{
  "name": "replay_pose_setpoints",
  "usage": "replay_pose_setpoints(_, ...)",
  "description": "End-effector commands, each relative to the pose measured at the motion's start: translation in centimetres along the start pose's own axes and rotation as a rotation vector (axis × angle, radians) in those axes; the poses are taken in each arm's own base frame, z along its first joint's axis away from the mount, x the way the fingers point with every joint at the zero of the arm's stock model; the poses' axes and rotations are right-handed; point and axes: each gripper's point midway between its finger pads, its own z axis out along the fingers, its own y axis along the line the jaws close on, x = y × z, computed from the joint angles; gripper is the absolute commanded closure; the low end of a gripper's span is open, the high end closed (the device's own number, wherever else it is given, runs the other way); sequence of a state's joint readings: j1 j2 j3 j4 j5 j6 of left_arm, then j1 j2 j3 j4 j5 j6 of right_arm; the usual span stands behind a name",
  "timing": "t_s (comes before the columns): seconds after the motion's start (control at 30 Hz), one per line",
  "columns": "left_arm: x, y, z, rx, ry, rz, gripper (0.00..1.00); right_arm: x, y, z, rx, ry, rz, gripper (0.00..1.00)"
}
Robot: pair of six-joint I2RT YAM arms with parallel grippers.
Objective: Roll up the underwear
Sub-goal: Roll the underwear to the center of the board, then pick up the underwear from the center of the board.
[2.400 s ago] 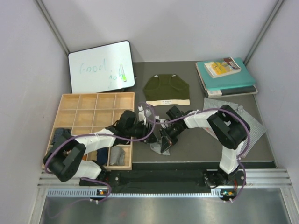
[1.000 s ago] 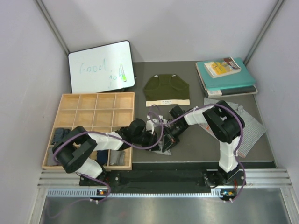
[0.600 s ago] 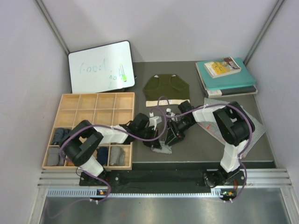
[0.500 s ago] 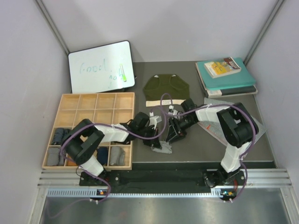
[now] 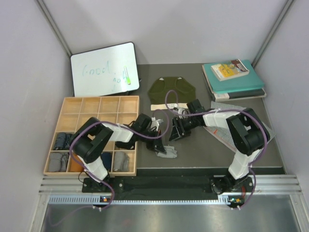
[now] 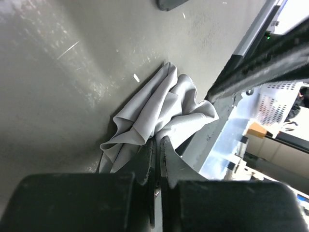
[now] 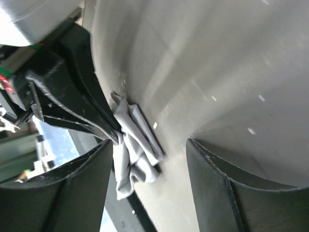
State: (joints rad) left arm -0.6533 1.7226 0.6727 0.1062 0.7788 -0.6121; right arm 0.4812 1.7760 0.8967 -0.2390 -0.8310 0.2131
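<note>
- Two fingers (image 6: pixel 170 162) of the left gripper (image 6: pixel 157 145) press almost together on a fold of the light grey underwear (image 6: pixel 166 104), apparently anchoring one edge so the cloth can be turned over itself.
- Spread wide with nothing between its fingers, the right gripper (image 7: pixel 148 145) hangs just above the table (image 5: pixel 217 154), close beside the pinch and seemingly ready to take a second edge.
- Crumpled rather than rolled, the grey garment lies on the table's near middle. Its pleats fan away from the pinch, and its long axis slants from the left fingers toward the near right.
- Flat at the far middle, the olive green underwear (image 5: pixel 171 92) points its cream waistband toward the arms.
- Partly hidden under the right arm, the grey-and-white patterned underwear (image 5: pixel 258 135) lies at the right.
- Left of the arms sits a wooden compartment tray (image 5: pixel 99 104).
</note>
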Motion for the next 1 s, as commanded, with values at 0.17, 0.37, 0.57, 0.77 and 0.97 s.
replay_pose_setpoints(0.17, 0.7, 4.2, -0.3, -0.119, 0.01, -0.127, 1.0, 1.3, 0.9, 3.1, 0.026, 0.024, -0.171, 0.37)
replay_pose_setpoints(0.37, 0.3, 4.3, -0.6, -0.11, 0.003, -0.142, 1.0, 4.2, 2.2, 3.8, 0.004, 0.091, -0.21, 0.38)
replay_pose_setpoints(0.57, 0.1, 4.7, -0.8, -0.112, 0.003, -0.165, 1.0, 5.7, 2.7, 4.3, 0.033, 0.128, -0.241, 0.43)
replay_pose_setpoints(0.77, -0.3, 4.8, -1.1, -0.11, -0.008, -0.179, 1.0, 6.4, 2.8, 4.0, 0.07, 0.146, -0.269, 0.49)
replay_pose_setpoints(0.97, -0.8, 4.4, -1.3, -0.1, -0.021, -0.184, 1.0, 7.5, 2.8, 4.0, 0.116, 0.176, -0.316, 0.72)
